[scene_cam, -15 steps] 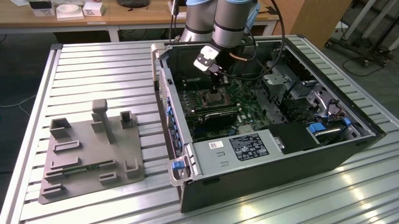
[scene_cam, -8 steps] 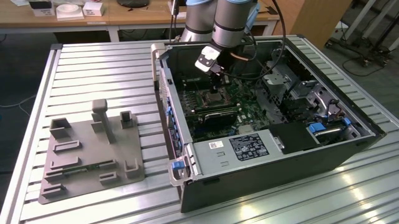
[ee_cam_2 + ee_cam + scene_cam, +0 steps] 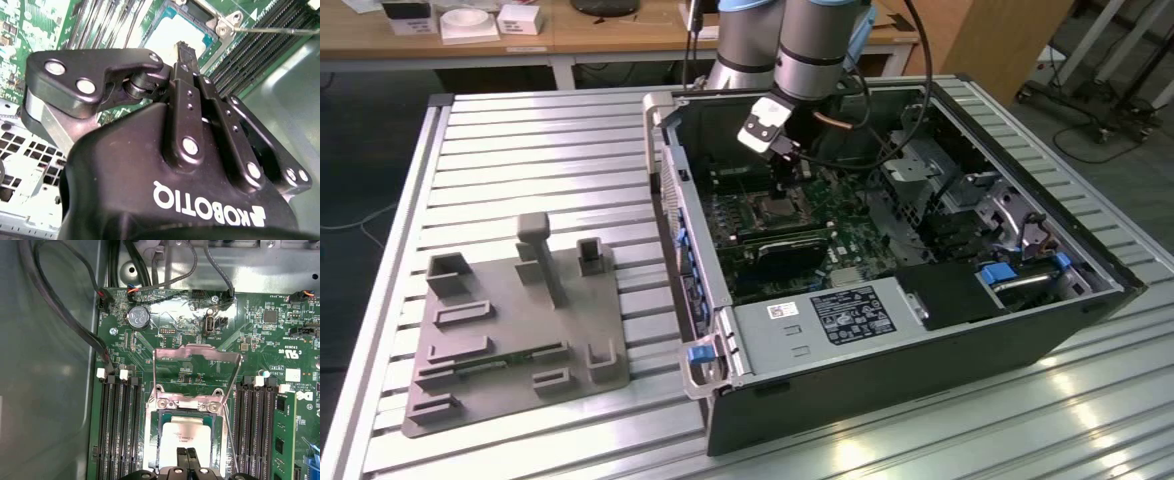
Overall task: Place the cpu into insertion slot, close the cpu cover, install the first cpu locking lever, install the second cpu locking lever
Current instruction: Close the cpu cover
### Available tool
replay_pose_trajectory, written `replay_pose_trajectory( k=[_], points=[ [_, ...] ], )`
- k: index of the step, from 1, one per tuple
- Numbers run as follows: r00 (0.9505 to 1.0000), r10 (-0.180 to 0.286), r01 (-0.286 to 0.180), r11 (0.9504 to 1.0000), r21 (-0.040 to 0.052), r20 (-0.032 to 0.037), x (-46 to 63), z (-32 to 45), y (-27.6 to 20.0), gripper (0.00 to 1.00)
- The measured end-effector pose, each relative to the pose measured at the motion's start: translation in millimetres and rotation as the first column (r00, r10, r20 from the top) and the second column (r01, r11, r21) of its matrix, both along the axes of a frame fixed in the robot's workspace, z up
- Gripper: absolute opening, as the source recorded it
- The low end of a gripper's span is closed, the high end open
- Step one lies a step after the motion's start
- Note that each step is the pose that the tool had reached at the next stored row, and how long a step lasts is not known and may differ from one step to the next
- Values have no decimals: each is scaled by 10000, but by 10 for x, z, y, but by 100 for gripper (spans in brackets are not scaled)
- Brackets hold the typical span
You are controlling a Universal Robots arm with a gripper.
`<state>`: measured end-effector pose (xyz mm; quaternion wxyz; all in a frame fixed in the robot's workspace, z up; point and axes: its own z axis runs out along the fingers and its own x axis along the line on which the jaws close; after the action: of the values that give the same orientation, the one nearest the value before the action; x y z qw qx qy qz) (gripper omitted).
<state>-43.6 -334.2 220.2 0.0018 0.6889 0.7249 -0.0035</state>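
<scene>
The cpu, a silvery square chip, lies flat in the insertion slot on the green board. The cpu cover, a thin metal frame, stands raised on its hinge just beyond the slot. A thin wire locking lever runs along one side of the slot. My gripper hangs right over the chip with its two black fingers pressed together and nothing between them. In the exterior view the gripper reaches down into the open computer case above the slot. The second wrist view has the fingertip against the chip.
Long black memory slots flank the socket on both sides. Cables hang along the case wall. A labelled power-supply box and a drive cage stand inside the case. A grey fixture plate lies on the slatted table.
</scene>
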Motion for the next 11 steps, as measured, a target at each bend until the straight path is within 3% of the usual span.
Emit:
replay_pose_trajectory(
  k=[11],
  points=[
    [10000, 0, 0, 10000, 1, 0, 67, 5, 0, 10]
  ],
)
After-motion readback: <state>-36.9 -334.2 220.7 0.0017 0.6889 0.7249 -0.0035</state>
